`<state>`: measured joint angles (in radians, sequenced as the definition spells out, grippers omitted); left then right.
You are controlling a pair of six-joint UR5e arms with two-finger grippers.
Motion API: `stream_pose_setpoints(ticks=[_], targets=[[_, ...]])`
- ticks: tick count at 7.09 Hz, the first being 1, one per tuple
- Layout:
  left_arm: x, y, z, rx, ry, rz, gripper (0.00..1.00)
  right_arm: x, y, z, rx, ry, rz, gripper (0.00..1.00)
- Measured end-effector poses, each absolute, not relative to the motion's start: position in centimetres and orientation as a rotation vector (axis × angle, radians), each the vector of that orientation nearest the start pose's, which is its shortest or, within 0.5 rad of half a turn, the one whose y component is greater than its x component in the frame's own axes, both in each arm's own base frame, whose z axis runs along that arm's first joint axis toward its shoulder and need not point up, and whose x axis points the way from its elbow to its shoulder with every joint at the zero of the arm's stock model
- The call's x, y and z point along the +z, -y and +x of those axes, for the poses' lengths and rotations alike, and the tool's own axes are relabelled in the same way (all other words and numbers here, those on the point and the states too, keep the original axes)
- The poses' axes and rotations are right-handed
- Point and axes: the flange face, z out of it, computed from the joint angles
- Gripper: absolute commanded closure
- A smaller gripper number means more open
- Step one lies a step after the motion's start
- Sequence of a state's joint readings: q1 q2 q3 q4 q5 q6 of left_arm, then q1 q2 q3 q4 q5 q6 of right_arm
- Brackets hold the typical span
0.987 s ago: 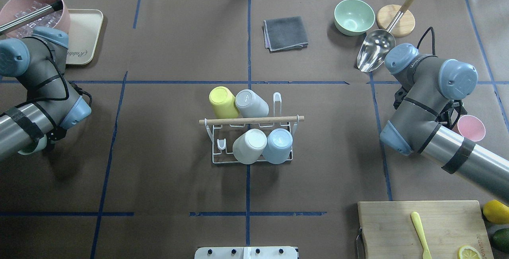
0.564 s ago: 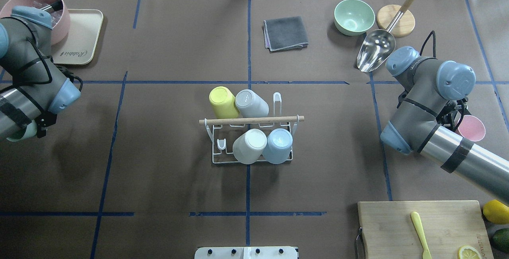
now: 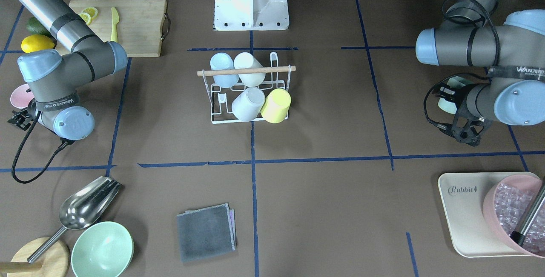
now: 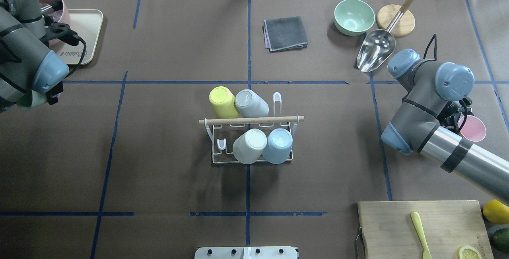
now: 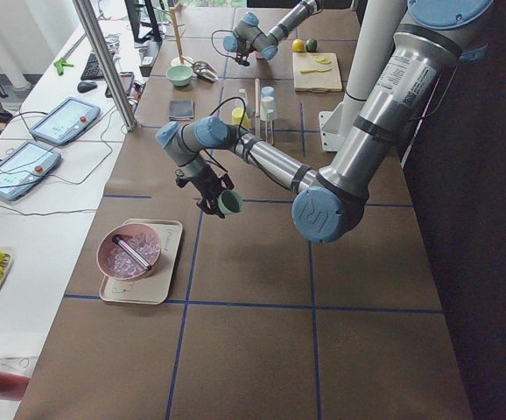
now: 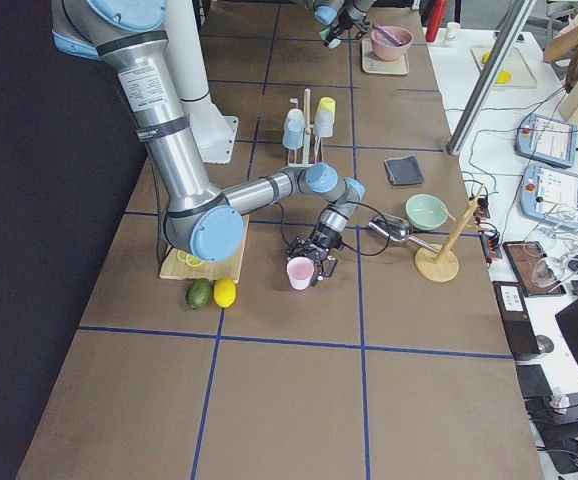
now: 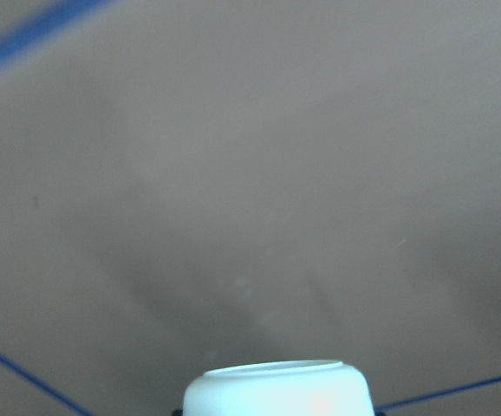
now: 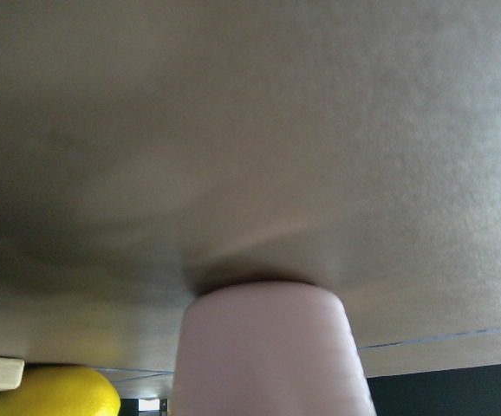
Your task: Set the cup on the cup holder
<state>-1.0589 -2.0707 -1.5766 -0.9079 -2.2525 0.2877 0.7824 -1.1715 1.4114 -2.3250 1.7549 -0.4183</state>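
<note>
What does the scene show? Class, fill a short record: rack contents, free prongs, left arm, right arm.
rack contents: four cups upside down on the cup holder: yellow cup, grey cup, white cup, blue cup
free prongs: two
left arm: left end effector carries a pale green cup
right arm: right end effector at a pink cup standing upright
</note>
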Motion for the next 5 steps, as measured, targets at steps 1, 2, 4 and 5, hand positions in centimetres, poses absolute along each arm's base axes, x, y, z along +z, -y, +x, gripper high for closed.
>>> stream_pose_setpoints(ticks=[1,2,4,5], targets=[[39.8,59.5,24.9,0.729,-0.688,-0.123,0.96,59.4,49.5,-33.4,-1.128,0.087,-0.568,0.20],[36.5,60.1,25.2,0.715,-0.702,-0.022,0.96,59.0,49.6,-33.6,-1.129,0.088,-0.566,0.62],[31.0,61.0,25.9,0.650,-0.762,0.237,0.96,58.3,49.8,-33.8,-1.129,0.090,-0.568,1.00],[28.9,61.1,26.1,0.633,-0.804,0.375,0.96,58.1,50.0,-33.5,-1.123,0.091,-0.571,1.00]])
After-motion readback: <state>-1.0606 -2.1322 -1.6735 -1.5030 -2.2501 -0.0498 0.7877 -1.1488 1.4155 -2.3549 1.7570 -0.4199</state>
